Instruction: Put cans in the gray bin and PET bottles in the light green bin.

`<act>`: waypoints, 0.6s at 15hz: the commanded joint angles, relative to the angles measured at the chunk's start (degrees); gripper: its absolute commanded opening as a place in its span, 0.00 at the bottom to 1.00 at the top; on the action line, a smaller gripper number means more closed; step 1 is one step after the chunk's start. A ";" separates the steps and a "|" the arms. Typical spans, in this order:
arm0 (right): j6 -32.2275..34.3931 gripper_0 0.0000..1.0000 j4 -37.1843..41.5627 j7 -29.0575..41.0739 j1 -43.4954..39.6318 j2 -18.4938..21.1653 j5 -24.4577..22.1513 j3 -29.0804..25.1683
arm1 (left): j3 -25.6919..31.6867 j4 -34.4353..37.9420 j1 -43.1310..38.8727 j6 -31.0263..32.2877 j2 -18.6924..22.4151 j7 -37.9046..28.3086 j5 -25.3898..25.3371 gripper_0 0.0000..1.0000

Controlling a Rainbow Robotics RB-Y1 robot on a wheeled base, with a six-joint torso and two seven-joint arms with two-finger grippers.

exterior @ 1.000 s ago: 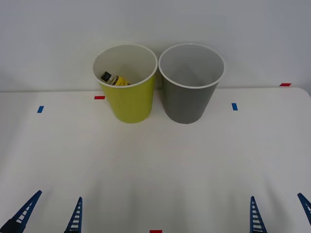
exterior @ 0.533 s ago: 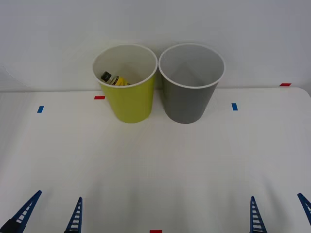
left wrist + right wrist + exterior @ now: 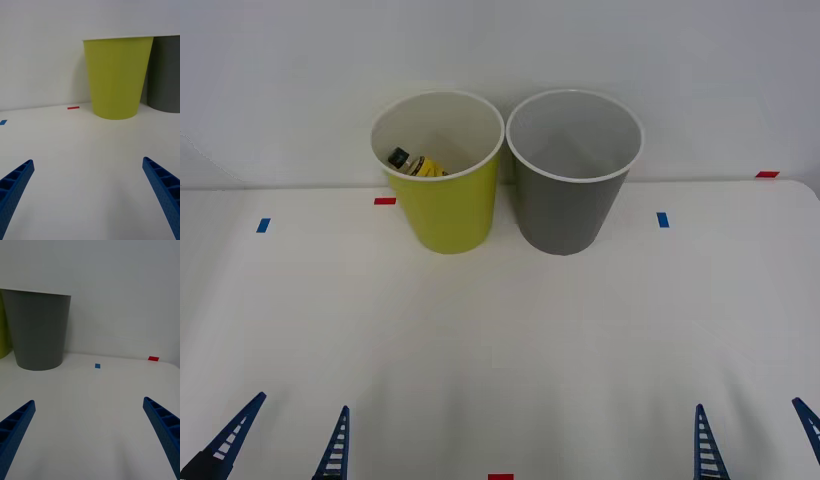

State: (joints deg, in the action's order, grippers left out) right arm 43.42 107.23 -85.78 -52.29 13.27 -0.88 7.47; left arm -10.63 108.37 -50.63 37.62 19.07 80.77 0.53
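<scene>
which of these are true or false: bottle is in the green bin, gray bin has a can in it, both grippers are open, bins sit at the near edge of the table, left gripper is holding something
1. The bottle lies inside the green bin. True.
2. The gray bin has a can in it. False: what shows of its inside is bare.
3. The left gripper and the right gripper are both open. True.
4. The bins stand at the near edge of the table. False: they stand at the far side, by the wall.
5. The left gripper is holding something. False: it is open and holds nothing.
</scene>
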 commanded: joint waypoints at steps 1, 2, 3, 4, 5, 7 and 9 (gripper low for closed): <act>0.00 1.00 0.00 0.00 0.00 0.00 0.00 0.00 | 0.00 0.00 0.00 0.00 0.00 0.00 0.00 1.00; 0.00 1.00 0.00 0.00 0.00 0.00 0.00 0.00 | 0.00 0.00 0.00 0.00 0.00 0.00 0.00 1.00; 0.00 1.00 0.00 0.00 0.00 0.00 0.00 0.00 | 0.00 0.00 0.00 0.00 0.00 0.00 0.00 1.00; 0.00 1.00 0.00 0.00 0.00 0.00 0.00 0.00 | 0.00 0.00 0.00 0.00 0.00 0.00 0.00 1.00; 0.00 1.00 0.00 0.00 0.00 0.00 0.00 0.00 | 0.00 0.00 0.00 0.00 0.00 0.00 0.00 1.00; 0.00 1.00 0.00 0.00 0.00 0.00 0.00 0.00 | 0.00 0.00 0.00 0.00 0.00 0.00 0.00 1.00; 0.00 1.00 0.00 0.00 0.00 0.00 0.00 0.00 | 0.00 0.00 0.00 0.00 0.00 0.00 0.00 1.00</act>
State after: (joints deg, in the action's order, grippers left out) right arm 43.42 107.23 -85.78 -52.29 13.27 -0.88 7.47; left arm -10.63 108.37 -50.63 37.62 19.07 80.77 0.53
